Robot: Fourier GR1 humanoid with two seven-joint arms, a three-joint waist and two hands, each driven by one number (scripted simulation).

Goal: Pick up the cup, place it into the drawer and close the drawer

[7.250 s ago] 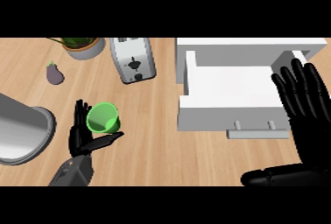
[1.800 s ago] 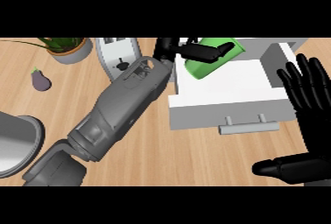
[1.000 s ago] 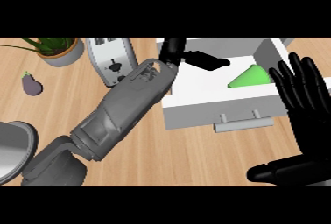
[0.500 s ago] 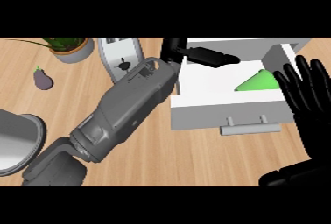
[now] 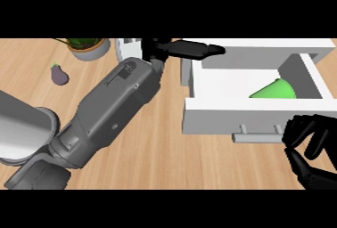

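Note:
The green cup (image 5: 275, 89) lies on its side inside the open white drawer (image 5: 217, 111), toward its right wall. My left hand (image 5: 187, 48) is stretched out over the drawer's back left corner, fingers straight, holding nothing. My right hand (image 5: 309, 138) sits low at the right, fingers curled, just right of the drawer's grey handle (image 5: 260, 137) and in front of the drawer's front panel.
A purple eggplant (image 5: 59, 75) lies at the left. A potted plant (image 5: 85, 46) and a toaster (image 5: 128, 44) stand at the back. A grey metal pot (image 5: 20, 129) fills the left edge. My left forearm (image 5: 108, 116) crosses the counter's middle.
The cup has left my left hand and now lies in the drawer. My right hand has dropped from beside the drawer down to its front, with its fingers curling.

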